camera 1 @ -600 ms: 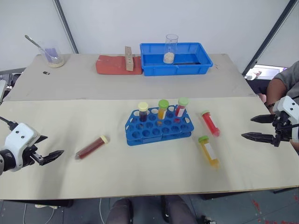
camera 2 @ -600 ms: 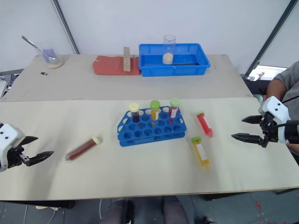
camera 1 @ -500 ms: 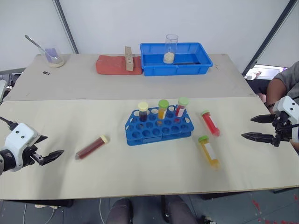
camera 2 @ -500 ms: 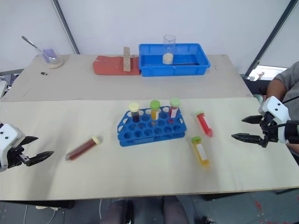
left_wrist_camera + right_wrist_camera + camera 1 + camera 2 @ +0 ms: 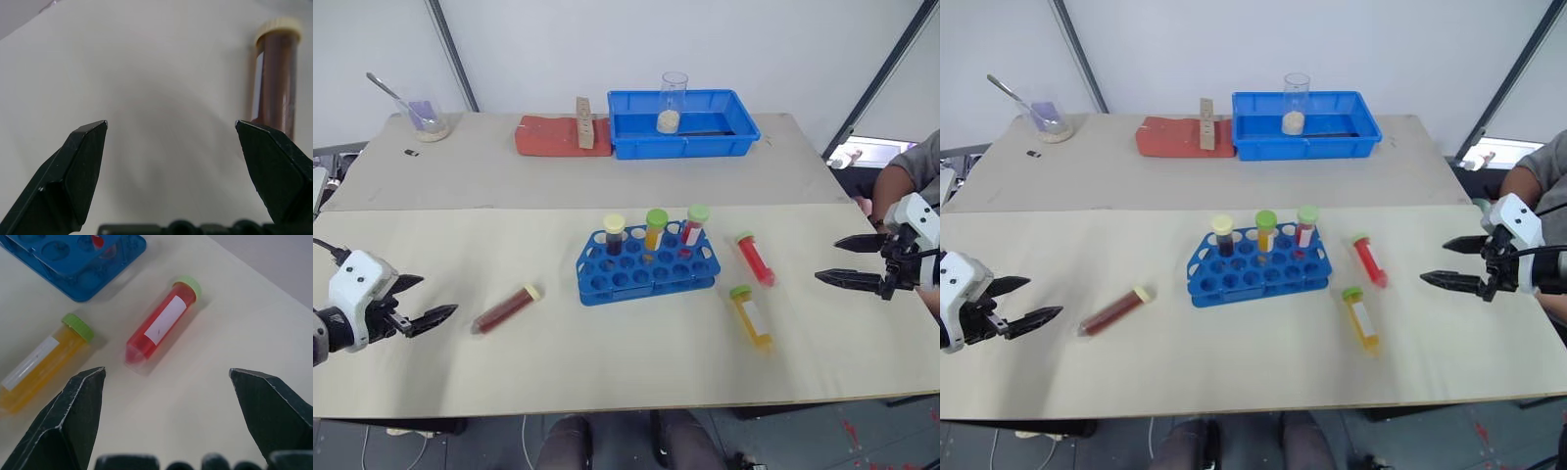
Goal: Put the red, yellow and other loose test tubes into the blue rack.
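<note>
Both hands, left (image 5: 429, 304) and right (image 5: 850, 262), are held wide open, nothing gripped; three tubes left lying beside the rack (image 5: 646, 271).

blue rack (image 5: 647, 270): mid-tabletop, three capped tubes upright in its back row.
red tube (image 5: 754, 258): flat, to its right.
yellow tube (image 5: 750, 316): flat, nearer me.
dark tube (image 5: 506, 308): flat, to its left.

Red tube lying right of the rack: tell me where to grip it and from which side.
Grip the red tube mid-body, around its white label, coming from above with the open right gripper, fingers straddling its width. It lies flat, green cap toward the far edge, clear of the blue rack and yellow tube.
</note>
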Available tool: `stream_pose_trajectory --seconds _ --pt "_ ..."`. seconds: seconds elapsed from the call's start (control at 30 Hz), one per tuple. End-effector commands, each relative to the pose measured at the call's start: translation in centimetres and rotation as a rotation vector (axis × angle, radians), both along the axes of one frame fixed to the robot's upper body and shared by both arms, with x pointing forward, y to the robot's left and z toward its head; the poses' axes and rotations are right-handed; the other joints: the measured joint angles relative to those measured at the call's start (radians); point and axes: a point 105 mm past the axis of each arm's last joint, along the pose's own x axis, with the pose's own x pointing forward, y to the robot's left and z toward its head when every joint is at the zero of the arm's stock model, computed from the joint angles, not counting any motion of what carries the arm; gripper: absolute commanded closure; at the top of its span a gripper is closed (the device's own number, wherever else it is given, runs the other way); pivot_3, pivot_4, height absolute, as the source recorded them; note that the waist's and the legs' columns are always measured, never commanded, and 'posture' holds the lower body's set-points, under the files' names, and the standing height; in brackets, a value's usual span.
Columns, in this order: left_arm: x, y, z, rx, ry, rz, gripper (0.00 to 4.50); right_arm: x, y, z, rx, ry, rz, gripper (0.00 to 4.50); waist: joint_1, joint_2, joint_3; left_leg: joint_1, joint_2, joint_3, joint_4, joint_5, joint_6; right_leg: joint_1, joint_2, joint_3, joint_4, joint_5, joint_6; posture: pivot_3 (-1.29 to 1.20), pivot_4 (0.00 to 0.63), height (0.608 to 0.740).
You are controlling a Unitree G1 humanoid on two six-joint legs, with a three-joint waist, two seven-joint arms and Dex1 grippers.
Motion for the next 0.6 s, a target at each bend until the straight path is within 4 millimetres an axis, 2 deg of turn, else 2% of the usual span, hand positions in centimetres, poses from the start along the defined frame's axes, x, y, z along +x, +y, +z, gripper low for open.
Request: stream_pose_trajectory --seconds 0.03,0.07,0.27,0.33,0.4,0.5,0.6 --pt "0.2 -1.9 1.8 0.031 -0.063 -0.093 0.01 -0.1 0.4 1.7 0.037 -0.047 0.003 0.02 0.0 0.0 0.0 0.0 0.0 0.0 0.0 0.0 0.0 0.0 0.0 0.0 0.0 0.0 0.0 0.0 0.15 0.74" --pt "0.2 -2.9 1.9 0.035 -0.064 -0.139 0.01 -0.1 0.6 1.8 0.042 -0.048 0.005 0.02 0.0 0.0 0.0 0.0 0.0 0.0 0.0 0.0 0.0 0.0 0.0 0.0 0.0 0.0 0.0 0.0 0.15 0.74" --pt "-0.6 -13.2 3.2 -0.034 -0.107 -0.547 0.01 -0.5 3.3 2.8 0.022 -0.031 0.021 0.02 0.007 0.0 0.0 0.0 0.0 0.0 0.001 0.0 0.0 0.001 0.0 0.0 0.0 0.0 0.001 0.0 0.15 0.74" --pt "-1.0 -15.4 3.4 -0.048 -0.111 -0.639 0.01 -0.2 4.4 2.9 0.019 -0.037 0.016 0.02 0.007 0.0 0.0 -0.001 0.0 -0.001 0.002 0.0 0.0 0.001 0.0 0.0 0.0 0.005 0.008 0.0 0.15 0.74" --pt "-1.4 -18.2 3.6 -0.052 -0.129 -0.77 0.01 1.1 5.4 2.4 0.0 -0.018 -0.069 0.02 0.001 0.0 0.0 0.0 -0.001 -0.001 0.002 0.0 0.0 0.001 0.001 0.001 0.0 0.005 0.009 0.0 0.15 0.74" --pt "-1.7 -20.0 3.7 -0.052 -0.141 -0.865 0.01 2.3 6.0 1.6 -0.008 0.037 -0.15 0.02 -0.005 0.0 0.0 0.0 -0.001 -0.002 0.003 0.0 0.0 0.002 0.002 0.002 0.0 0.006 0.009 0.0 0.15 0.74" --pt "-1.9 -21.6 3.7 -0.048 -0.153 -0.967 0.01 4.4 6.1 0.3 -0.027 0.115 -0.266 0.02 -0.005 0.0 0.0 -0.001 -0.001 -0.002 0.003 0.0 0.0 0.001 0.003 0.002 0.0 0.006 0.009 0.0 0.15 0.74"
